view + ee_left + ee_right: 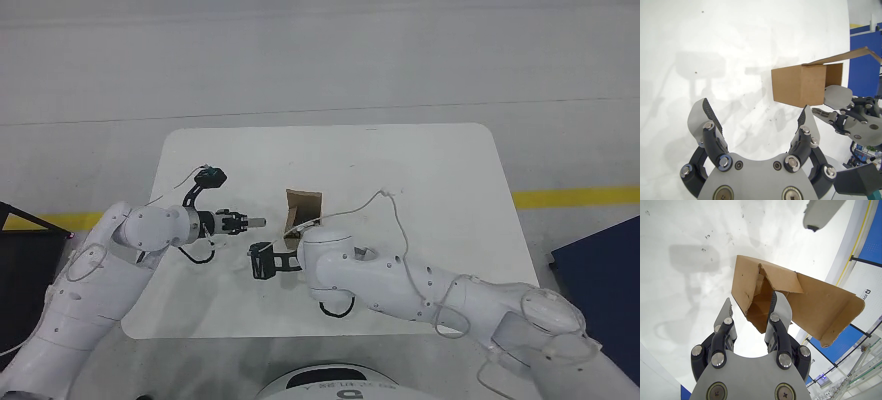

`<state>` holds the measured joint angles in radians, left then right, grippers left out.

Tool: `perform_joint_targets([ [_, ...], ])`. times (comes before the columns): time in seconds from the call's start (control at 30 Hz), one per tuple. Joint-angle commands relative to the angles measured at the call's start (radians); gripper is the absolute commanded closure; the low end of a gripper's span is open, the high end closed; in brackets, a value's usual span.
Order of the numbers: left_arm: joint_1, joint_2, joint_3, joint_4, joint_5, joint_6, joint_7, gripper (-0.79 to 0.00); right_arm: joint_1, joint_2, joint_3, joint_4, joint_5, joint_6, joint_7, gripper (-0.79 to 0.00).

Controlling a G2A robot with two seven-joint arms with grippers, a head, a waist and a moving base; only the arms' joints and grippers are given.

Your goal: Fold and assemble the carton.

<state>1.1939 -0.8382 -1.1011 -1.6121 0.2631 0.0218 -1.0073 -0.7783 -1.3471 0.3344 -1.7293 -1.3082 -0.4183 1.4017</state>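
Note:
A small brown carton lies on its side near the middle of the white table, with its long lid flap hanging open. My right gripper is open at the carton's open end; one finger reaches inside the mouth under a side flap, the other stays outside. In the left wrist view the same gripper touches the carton at that end. My left gripper is open and empty, a short way from the carton's closed side, also in the top view.
A thin white cable loops over the table beside the right arm. Bare tabletop stretches beyond the carton. A blue panel stands off the table's right edge, and a yellow floor line runs behind.

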Motion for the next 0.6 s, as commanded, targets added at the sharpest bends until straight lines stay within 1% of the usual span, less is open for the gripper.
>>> perform_joint_targets([
  [0.0, -0.024, -0.008, 0.031, 0.014, 0.012, 0.006, -0.009, -0.785, 0.009, -0.008, -0.01, 0.014, 0.004, 0.005, 0.006, -0.388],
  [0.27, -0.112, -0.044, 0.15, 0.052, 0.046, 0.003, -0.045, -0.785, 0.032, -0.038, -0.023, 0.046, 0.03, 0.019, 0.01, -0.388],
  [0.3, -0.123, -0.049, 0.165, 0.059, 0.052, 0.004, -0.047, -0.785, 0.03, -0.041, -0.021, 0.047, 0.027, 0.025, 0.007, -0.419],
  [0.33, -0.131, -0.055, 0.178, 0.065, 0.051, 0.006, -0.047, -0.785, 0.028, -0.044, -0.019, 0.05, 0.026, 0.029, 0.001, -0.428],
  [0.43, -0.154, -0.068, 0.208, 0.086, 0.046, 0.005, -0.041, -0.785, 0.023, -0.051, -0.015, 0.059, 0.02, 0.033, -0.017, -0.428],
  [0.57, -0.174, -0.08, 0.227, 0.107, 0.037, -0.001, -0.035, -0.785, 0.015, -0.059, -0.009, 0.074, 0.014, 0.029, -0.048, -0.422],
])
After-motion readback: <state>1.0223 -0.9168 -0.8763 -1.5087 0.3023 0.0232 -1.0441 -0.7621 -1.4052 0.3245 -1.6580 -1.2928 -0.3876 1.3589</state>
